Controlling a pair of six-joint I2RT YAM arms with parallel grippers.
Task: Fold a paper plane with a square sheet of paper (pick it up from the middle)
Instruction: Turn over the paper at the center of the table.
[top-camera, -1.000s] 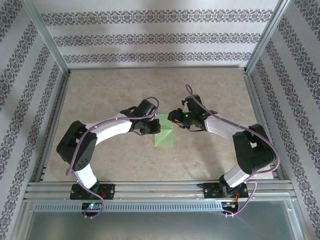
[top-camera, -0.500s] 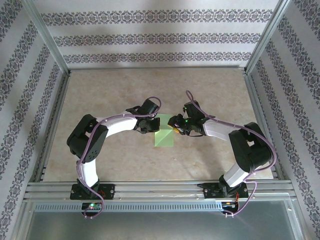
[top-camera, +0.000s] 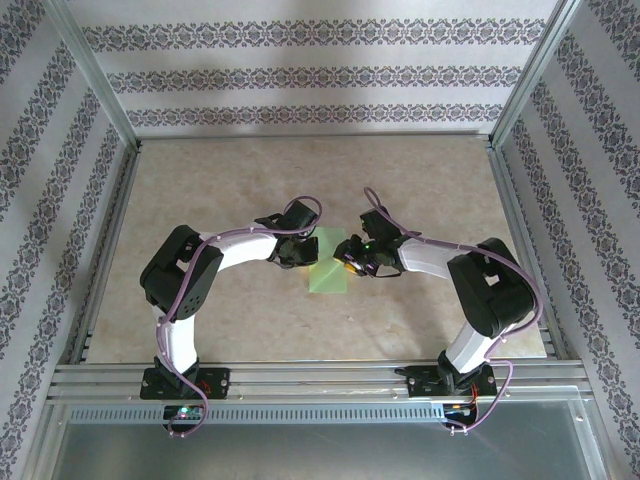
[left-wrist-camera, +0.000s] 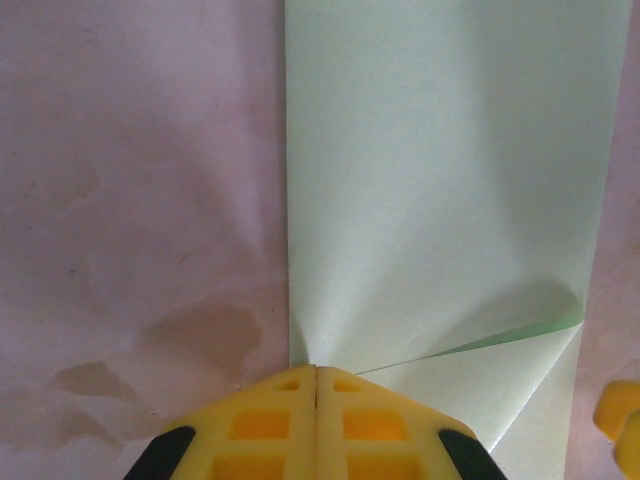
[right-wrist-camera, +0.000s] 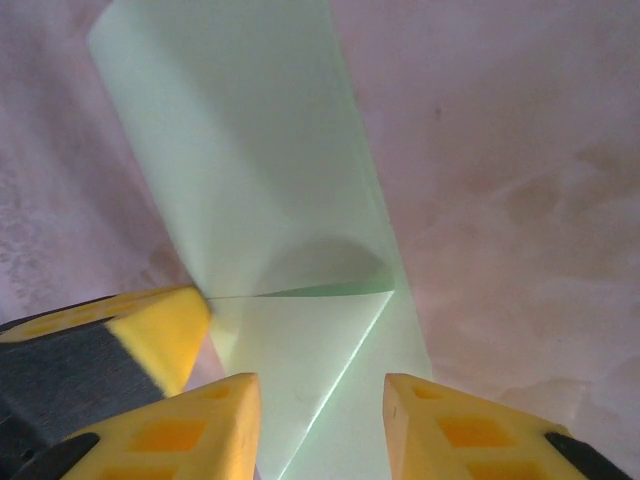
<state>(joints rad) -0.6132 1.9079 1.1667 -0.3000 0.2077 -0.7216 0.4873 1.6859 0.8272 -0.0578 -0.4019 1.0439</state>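
Note:
The light green sheet of paper (top-camera: 328, 270) lies mid-table, folded to a narrow strip (left-wrist-camera: 440, 170), with one corner turned over as a triangular flap (right-wrist-camera: 300, 345) that lifts slightly at its crease. My left gripper (top-camera: 306, 252) is shut, and its yellow tips (left-wrist-camera: 316, 370) press down at the paper's edge where the flap's crease starts. My right gripper (top-camera: 347, 256) is open just above the flap (left-wrist-camera: 485, 385). Its two fingers (right-wrist-camera: 215, 425) straddle the flap's diagonal edge without holding it. The left gripper's finger (right-wrist-camera: 150, 330) shows beside them.
The beige marbled tabletop (top-camera: 230, 180) surrounds the paper. Aluminium frame rails (top-camera: 300, 375) run along the near edge, and patterned walls (top-camera: 320, 75) close in the back and both sides. Both arms bend inward and meet over the paper.
The left arm's elbow has swung right and up. Both grippers have come down lower over the paper, and the right one has moved slightly toward the near edge.

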